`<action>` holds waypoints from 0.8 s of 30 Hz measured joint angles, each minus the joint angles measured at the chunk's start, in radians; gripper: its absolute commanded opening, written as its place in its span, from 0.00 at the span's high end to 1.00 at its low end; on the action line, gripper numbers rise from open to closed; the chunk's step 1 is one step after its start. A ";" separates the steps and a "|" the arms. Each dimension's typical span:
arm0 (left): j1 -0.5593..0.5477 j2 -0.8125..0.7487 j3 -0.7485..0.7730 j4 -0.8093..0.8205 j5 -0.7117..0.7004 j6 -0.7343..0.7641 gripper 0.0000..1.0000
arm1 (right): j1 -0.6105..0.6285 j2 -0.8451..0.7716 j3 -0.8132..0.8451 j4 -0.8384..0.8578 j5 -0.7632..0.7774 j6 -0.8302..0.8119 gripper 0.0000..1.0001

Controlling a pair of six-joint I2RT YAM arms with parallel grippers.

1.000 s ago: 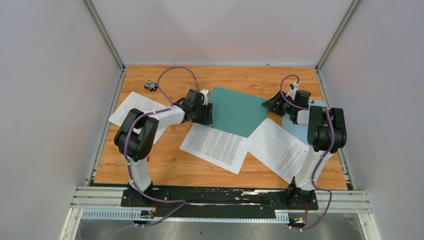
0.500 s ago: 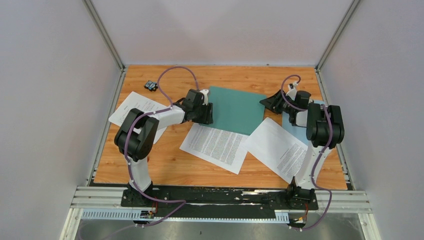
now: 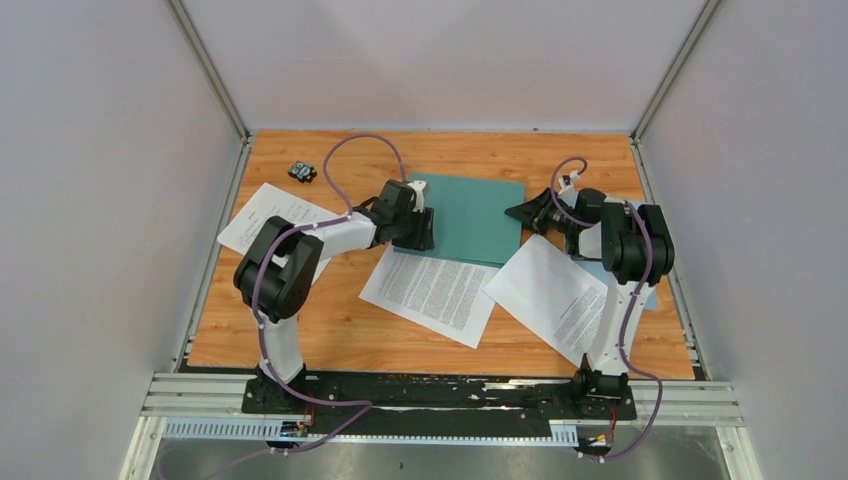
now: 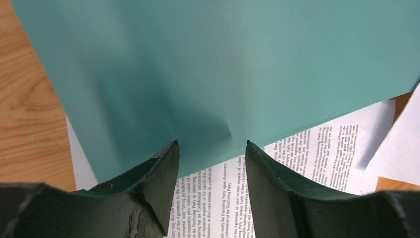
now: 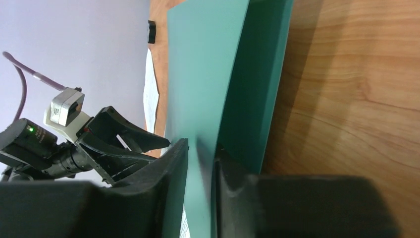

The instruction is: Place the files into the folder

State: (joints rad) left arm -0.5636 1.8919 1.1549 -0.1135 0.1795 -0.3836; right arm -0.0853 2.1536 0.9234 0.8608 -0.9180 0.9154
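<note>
The teal folder (image 3: 470, 215) was laid on the wooden table (image 3: 340, 330), toward 12 o'clock of its middle. Its upper cover was pinched at the 3 o'clock edge between the narrowly set fingers of the right gripper (image 3: 517, 212), the lower cover lying beneath. The left gripper (image 3: 428, 232) was held at the 9 o'clock edge, its fingers parted and nothing gripped. Printed files were spread around the folder: the middle sheet (image 3: 430, 290) at 6 o'clock and partly overlapped by it, the right sheet (image 3: 555, 295) at 4 o'clock, and the left sheet (image 3: 272, 215) at 9 o'clock.
</note>
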 measured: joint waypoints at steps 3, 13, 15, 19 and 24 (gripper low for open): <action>-0.008 0.002 0.018 -0.026 0.007 0.003 0.39 | 0.008 0.000 0.000 -0.005 -0.002 0.018 0.98; -0.017 -0.165 0.148 -0.171 -0.069 0.267 0.23 | 0.013 -0.117 0.100 -0.137 -0.022 0.216 1.00; -0.023 -0.256 0.145 -0.159 -0.072 0.366 0.20 | 0.014 -0.156 0.113 -0.152 -0.013 0.260 1.00; -0.040 -0.441 0.071 -0.063 -0.051 0.570 0.17 | 0.020 -0.179 0.117 -0.146 -0.005 0.376 1.00; -0.058 -0.494 -0.013 -0.001 -0.008 0.772 0.16 | 0.040 -0.178 0.112 -0.117 0.002 0.529 1.00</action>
State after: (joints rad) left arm -0.6220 1.3979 1.1423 -0.1143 0.1711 0.3889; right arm -0.0448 1.9755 1.0351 0.7437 -0.9157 1.4448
